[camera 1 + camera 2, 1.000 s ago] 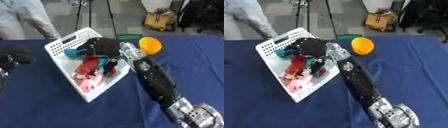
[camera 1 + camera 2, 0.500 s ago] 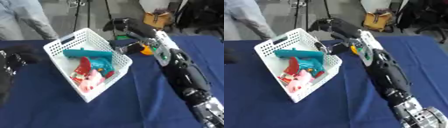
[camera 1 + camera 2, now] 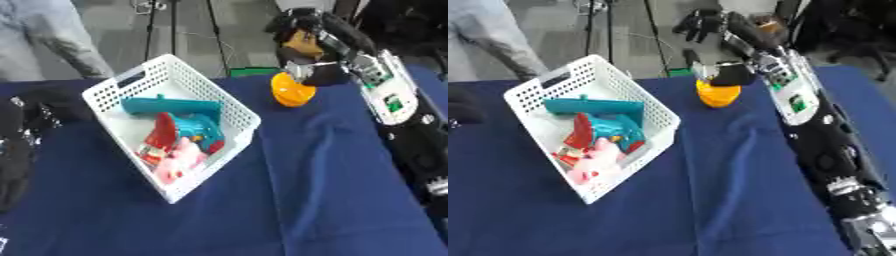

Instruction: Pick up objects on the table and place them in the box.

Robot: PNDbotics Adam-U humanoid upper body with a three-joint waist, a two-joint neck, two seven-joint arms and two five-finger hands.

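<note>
Right hand (image 3: pixel 710 22) raised past the desk's (image 3: pixel 728 190) far edge, fingers spread, grasping nothing; orange object (image 3: pixel 717 93) just below them on the cloth. Basket (image 3: pixel 636 95) holds several toys; next likely a descent onto the orange piece. Left hand (image 3: pixel 17 150) dark, fingers unreadable.

Right hand (image 3: pixel 710 22): pretty smeared, up past the table's far edge. Can't tell what the fingers are doing.
Left hand (image 3: pixel 26 125): just a dark blob at the left edge, partly cut off. Fingers unreadable.
Orange object (image 3: pixel 717 94): its top is hidden behind a black part of the right arm; no idea what it actually is.
Basket (image 3: pixel 114 90) contents: teal things lie beside and behind a jumble of red and pink bits, too mushy to name.
Right arm: runs off the lower right corner.
</note>
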